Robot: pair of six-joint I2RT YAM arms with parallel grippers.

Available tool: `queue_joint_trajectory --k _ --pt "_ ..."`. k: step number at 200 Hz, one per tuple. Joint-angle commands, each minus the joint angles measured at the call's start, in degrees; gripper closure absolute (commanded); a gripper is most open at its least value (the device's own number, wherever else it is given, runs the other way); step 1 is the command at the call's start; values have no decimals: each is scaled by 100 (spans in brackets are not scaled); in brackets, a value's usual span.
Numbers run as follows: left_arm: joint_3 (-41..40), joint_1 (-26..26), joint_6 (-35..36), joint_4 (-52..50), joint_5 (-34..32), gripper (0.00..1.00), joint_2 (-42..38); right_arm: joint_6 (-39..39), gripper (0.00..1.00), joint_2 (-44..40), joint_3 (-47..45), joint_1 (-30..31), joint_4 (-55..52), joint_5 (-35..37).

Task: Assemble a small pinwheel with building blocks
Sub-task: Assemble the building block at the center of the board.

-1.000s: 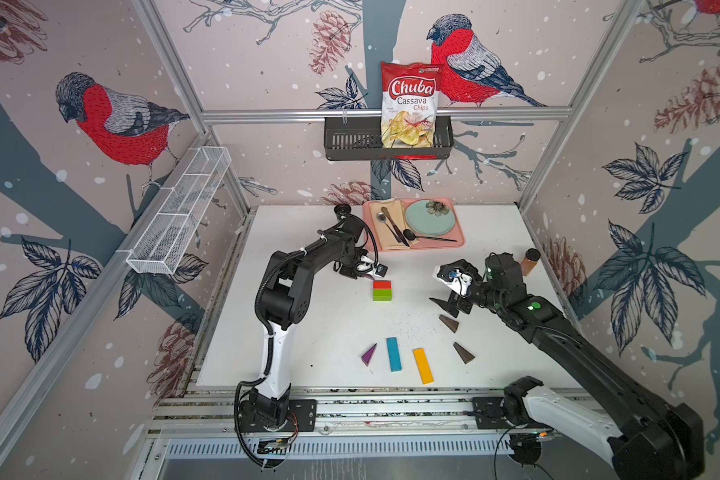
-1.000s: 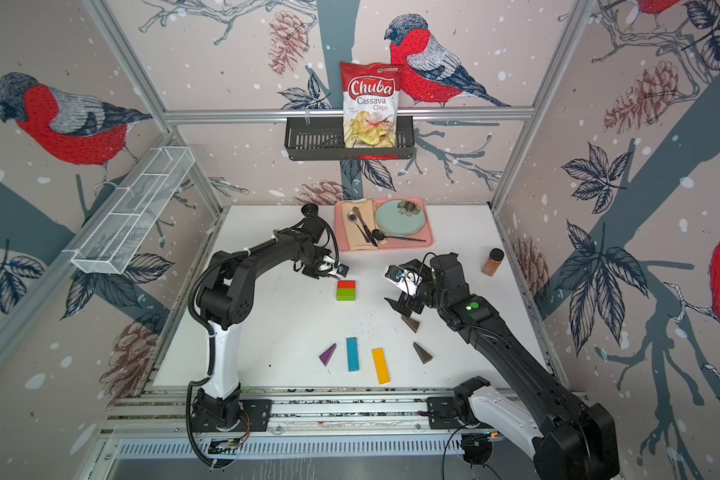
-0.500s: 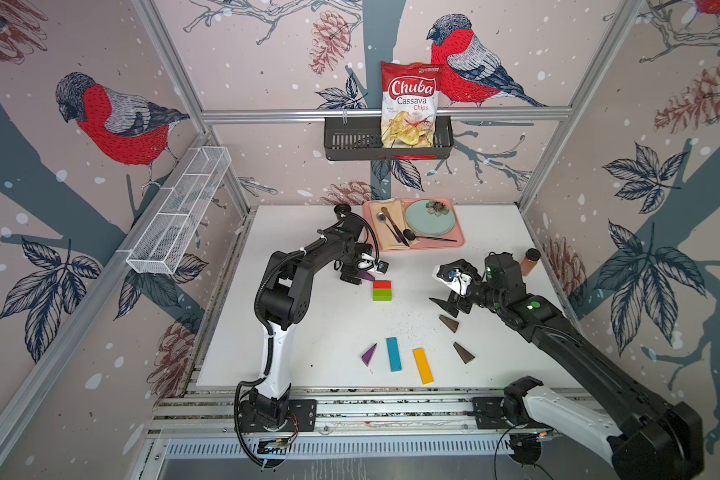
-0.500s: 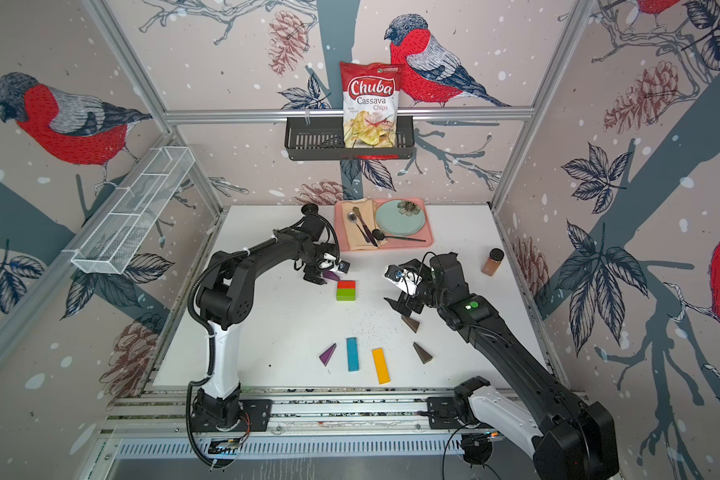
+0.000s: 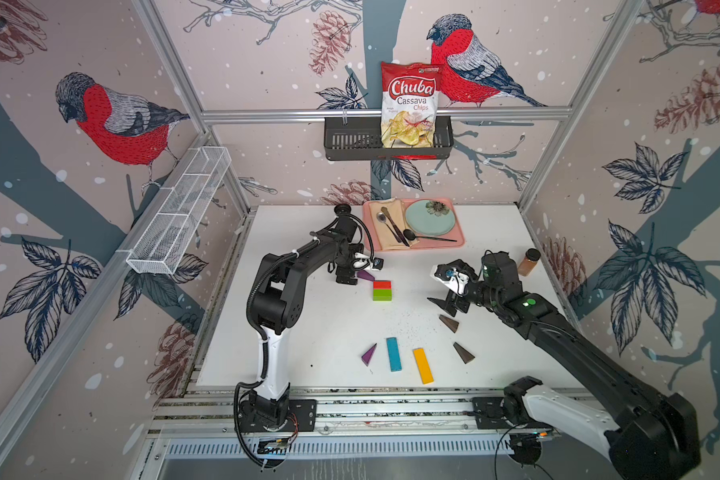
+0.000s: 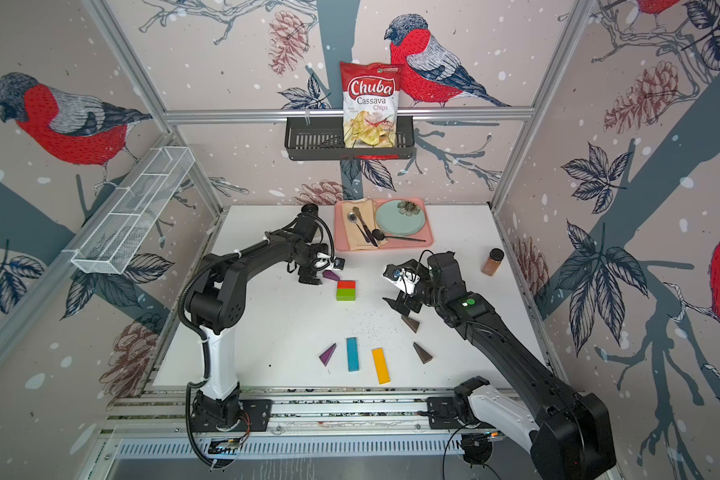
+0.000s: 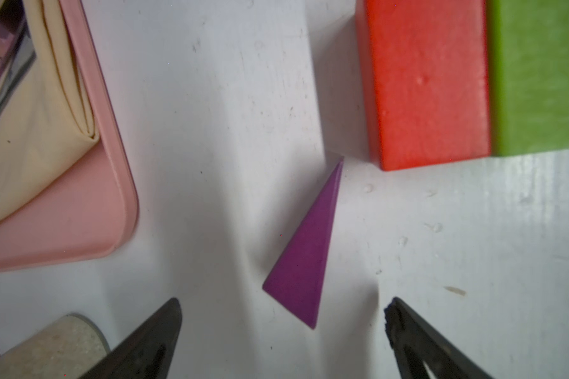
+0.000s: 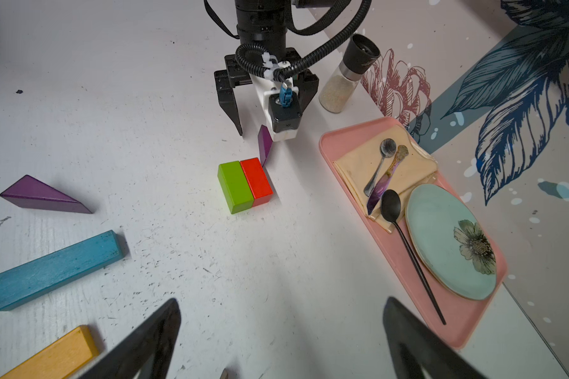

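White table (image 5: pixel 300 332) floors a booth papered with red-breasted birds, and we read it from the front rail back; nearest lie four loose blocks in a rough row, well apart from the build: a purple wedge (image 5: pixel 369 354), a blue bar (image 5: pixel 393 354), a yellow bar (image 5: pixel 423 365) and a brown wedge (image 5: pixel 463 353), which we take for stock waiting its turn; a second brown wedge (image 5: pixel 449 323) sits a little farther in, near the right gripper (image 8: pixel 282 300), whose fingers stand spread and empty, poised, we judge, to take that wedge next; mid-table the hub is laid, a green brick (image 5: pixel 382 294) and a red brick (image 5: pixel 382 284) flush side by side; a second purple wedge (image 7: pixel 309 249) lies free on the table with its tip at the red brick's corner, whether touching we cannot tell, placed so, we think, as the pinwheel's first blade; the left gripper (image 7: pixel 283 302) hangs over its wide end with fingers parted, gripping nothing; so the pinwheel is hub and one blade only, stem and three blades unplaced; beyond, clear of the work, a pink tray (image 5: pixel 433 247) holds napkin, cutlery and plate, and a spice jar (image 5: pixel 528 262) stands toward the right edge; farthest, a black basket (image 5: pixel 350 137) on the back wall props a bag (image 5: pixel 410 106) reading "Chuba Cassava Chips"; smaller print on it is too fine to read.
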Motion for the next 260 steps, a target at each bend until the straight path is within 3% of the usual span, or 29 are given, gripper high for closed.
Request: queue_joint_trajectory --k 1,96,156,197,223,260 --pt "81 18 -232 232 -127 4 15 54 5 3 17 1 37 -139" --pt "302 18 -272 570 -377 4 221 34 5 -45 57 2 -52 -49" --pt "283 11 -227 248 -72 3 160 38 5 -7 74 2 -27 -58" --pt "-76 -9 -695 -107 -78 3 -287 118 5 -47 -38 -1 107 -18" --pt "-375 -28 -865 -31 293 3 -605 146 5 -48 -154 6 216 -14" --pt "-453 -313 -1208 416 266 3 -461 138 4 -28 -182 6 279 -47"
